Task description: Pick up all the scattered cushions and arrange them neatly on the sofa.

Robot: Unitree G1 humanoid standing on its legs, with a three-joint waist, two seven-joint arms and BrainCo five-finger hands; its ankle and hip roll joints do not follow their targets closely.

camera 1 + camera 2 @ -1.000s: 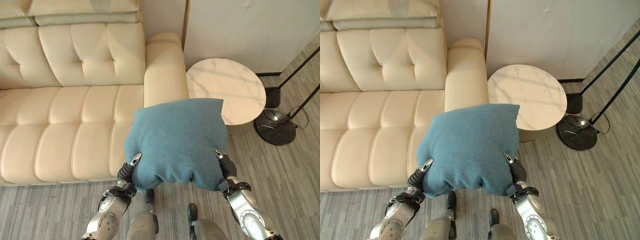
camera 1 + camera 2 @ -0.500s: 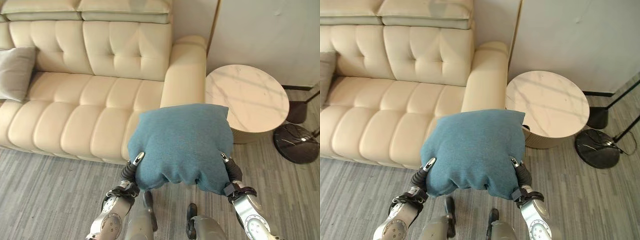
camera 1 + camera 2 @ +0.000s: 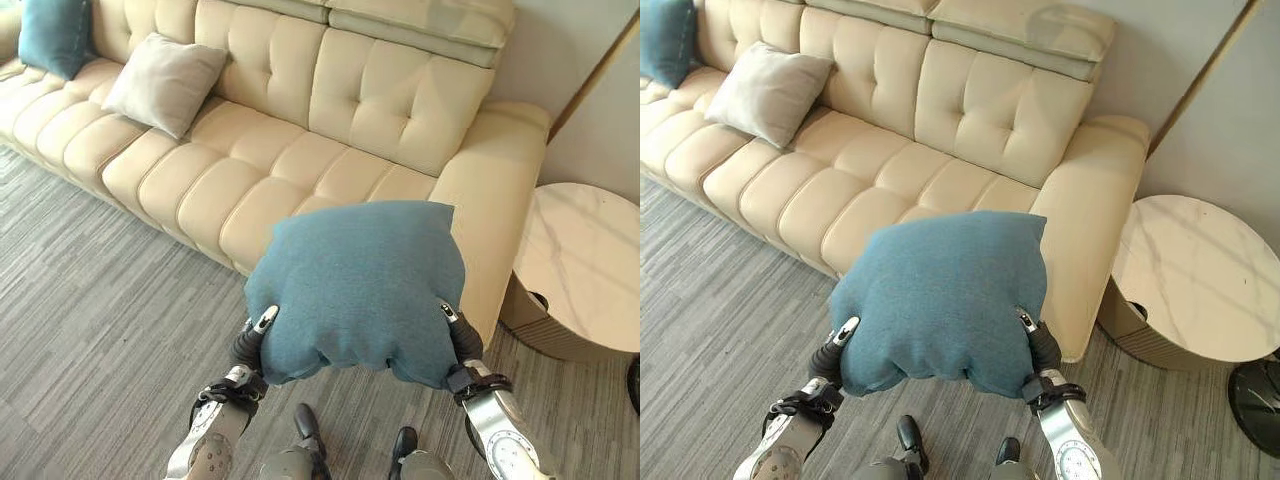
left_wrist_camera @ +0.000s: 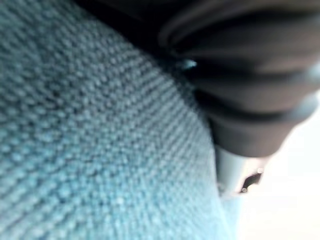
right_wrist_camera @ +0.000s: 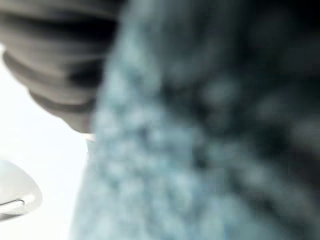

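Note:
I hold a big teal cushion (image 3: 355, 280) in the air in front of me, over the floor just before the cream sofa (image 3: 300, 160) near its right armrest. My left hand (image 3: 250, 345) grips its lower left edge and my right hand (image 3: 462, 345) its lower right edge; each thumb lies over the top of the cloth, with the fingers hidden beneath. The left wrist view shows the teal cloth (image 4: 100, 150) pressed close. On the sofa's left part a grey cushion (image 3: 165, 82) leans against the backrest, and another teal cushion (image 3: 52, 32) sits at the far left.
A round marble side table (image 3: 590, 270) stands right of the sofa's armrest, with a dark lamp base (image 3: 1258, 395) beyond it. Grey wood-look floor (image 3: 90, 300) spreads in front of the sofa on the left.
The camera has swung left: the sofa now runs diagonally, and the grey and far teal cushions have come into view. The held cushion sits the same in both hands.

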